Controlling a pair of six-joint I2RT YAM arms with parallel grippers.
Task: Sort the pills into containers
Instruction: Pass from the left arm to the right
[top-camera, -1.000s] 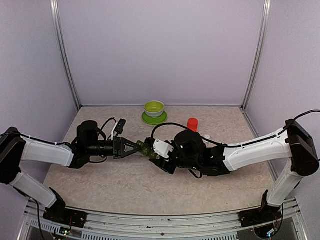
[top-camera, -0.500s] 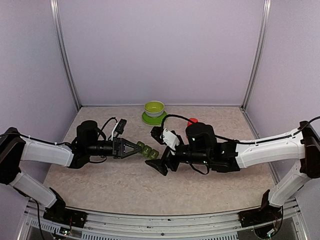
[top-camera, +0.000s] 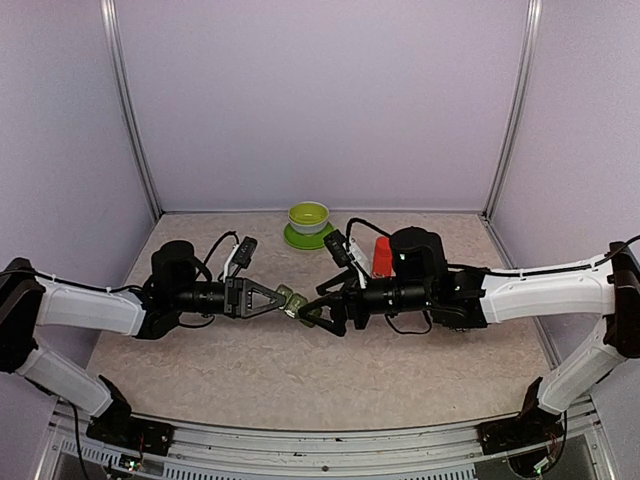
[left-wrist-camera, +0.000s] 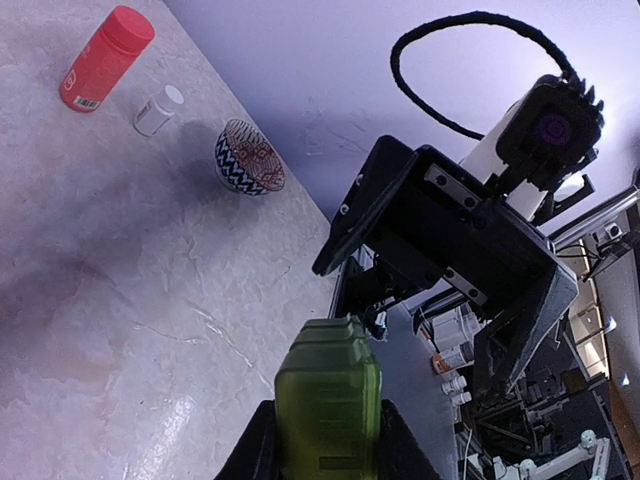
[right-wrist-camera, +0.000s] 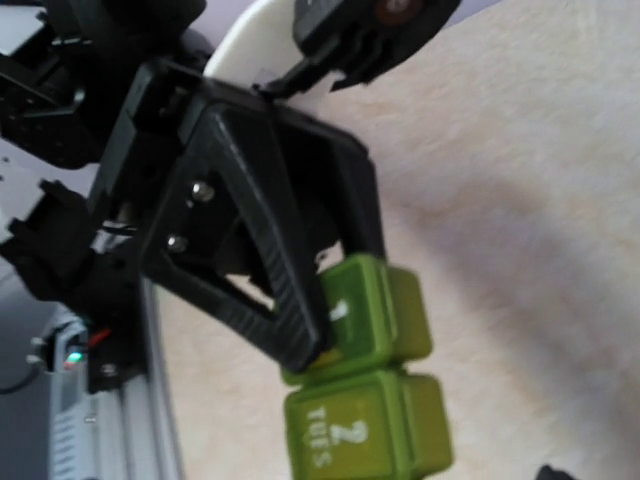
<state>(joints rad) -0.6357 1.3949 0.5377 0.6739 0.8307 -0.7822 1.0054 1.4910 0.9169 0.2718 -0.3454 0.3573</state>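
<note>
The containers (top-camera: 292, 300), a green strip of joined square lidded compartments, hang above the table. My left gripper (top-camera: 283, 297) is shut on one end of the strip. In the left wrist view the containers (left-wrist-camera: 328, 385) stick out from between my fingers (left-wrist-camera: 258, 445). My right gripper (top-camera: 318, 312) faces the strip's free end with its jaws open, very close; whether it touches I cannot tell. The right wrist view shows the compartments (right-wrist-camera: 368, 400), marked 1 and 2, with the left gripper (right-wrist-camera: 330, 340) clamped on the first. The pills are out of view.
A lime-green bowl on a saucer (top-camera: 308, 220) stands at the back centre. A red bottle (top-camera: 383, 255) stands behind my right arm. The left wrist view shows the red bottle (left-wrist-camera: 106, 58), a small white bottle (left-wrist-camera: 158, 110) and a dark-blue-and-white patterned bowl (left-wrist-camera: 250, 158).
My right gripper opened wide and turned level to face the strip's free end. The left gripper kept its hold.
</note>
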